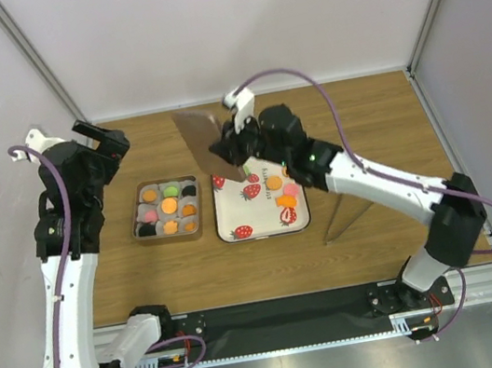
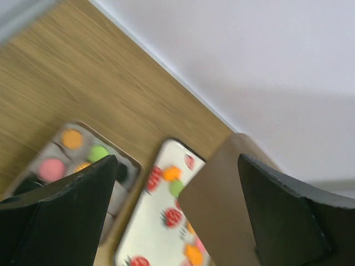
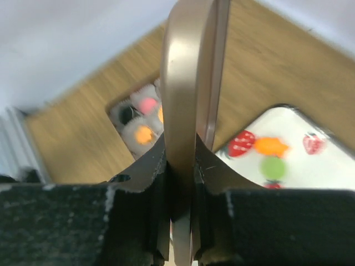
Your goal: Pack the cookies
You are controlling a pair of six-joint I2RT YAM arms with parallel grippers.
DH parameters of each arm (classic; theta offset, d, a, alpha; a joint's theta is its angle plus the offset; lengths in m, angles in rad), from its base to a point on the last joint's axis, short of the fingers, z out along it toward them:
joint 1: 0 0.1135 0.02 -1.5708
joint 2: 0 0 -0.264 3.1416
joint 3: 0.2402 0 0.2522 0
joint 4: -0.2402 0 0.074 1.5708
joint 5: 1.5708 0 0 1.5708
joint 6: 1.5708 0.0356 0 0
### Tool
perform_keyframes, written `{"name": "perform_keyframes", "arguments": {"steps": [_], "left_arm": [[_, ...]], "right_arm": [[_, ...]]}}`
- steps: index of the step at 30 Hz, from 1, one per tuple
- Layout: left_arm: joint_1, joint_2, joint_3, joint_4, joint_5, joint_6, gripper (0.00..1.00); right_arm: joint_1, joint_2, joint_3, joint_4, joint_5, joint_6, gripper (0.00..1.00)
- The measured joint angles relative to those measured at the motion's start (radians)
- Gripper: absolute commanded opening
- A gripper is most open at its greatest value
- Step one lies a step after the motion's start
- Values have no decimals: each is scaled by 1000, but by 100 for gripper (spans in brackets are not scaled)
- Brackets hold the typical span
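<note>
right gripper [image 3: 180, 166] clenched on thin, glossy bronze-coloured lid [image 3: 188, 83], upright, edge-on above white strawberry-print tray [image 1: 232, 215]. left gripper [image 1: 104, 139] released, jaws wide, empty. cookies [image 1: 169, 206]: flat discs, mostly in compartmented brown box [image 1: 137, 226], a few on tray. wrist views blurred; lid hides tray's back-left corner.

**A:** where are the cookies [image 1: 169, 206] sitting right now?

**B:** split between two spots. Most are in the brown box [image 1: 172, 239], one per pocket, lying flat, in a mix of orange, green, pink and black. The green cookie [image 1: 170, 191] is mid back row and the pink cookie [image 1: 150, 216] is on the left side.

**A:** and the rest?

**B:** loose on the white strawberry-print tray [image 1: 237, 212] just right of the box, toward its right side. There's an orange flower cookie [image 3: 269, 146] with a green round one [image 3: 272, 166] just beside it. Closer to the front edge are a pink one [image 1: 291, 190] and an orange one [image 1: 284, 203]. All lying flat.
</note>
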Motion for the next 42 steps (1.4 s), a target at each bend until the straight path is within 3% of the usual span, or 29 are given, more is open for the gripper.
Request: {"name": "perform_keyframes", "arguments": {"steps": [7,13,20,29,42], "left_arm": [[104,12,-87,98,-94,162,100],[128,57,-99,142,-119,251,100],[132,132,-176,160,-146,286,100],[133,173,-248,165,-160,309,100],[136,182,-320,201,-171,311,100]], "right_arm": [[-190,247,45,242,-318,519,0],[-184,488,64,505,-460,916,0],[-151,647,115,737,-487,1199,0],[-94,756,176,849,-453,1339,0],[-42,860,214,850,-373,1365,0]]}}
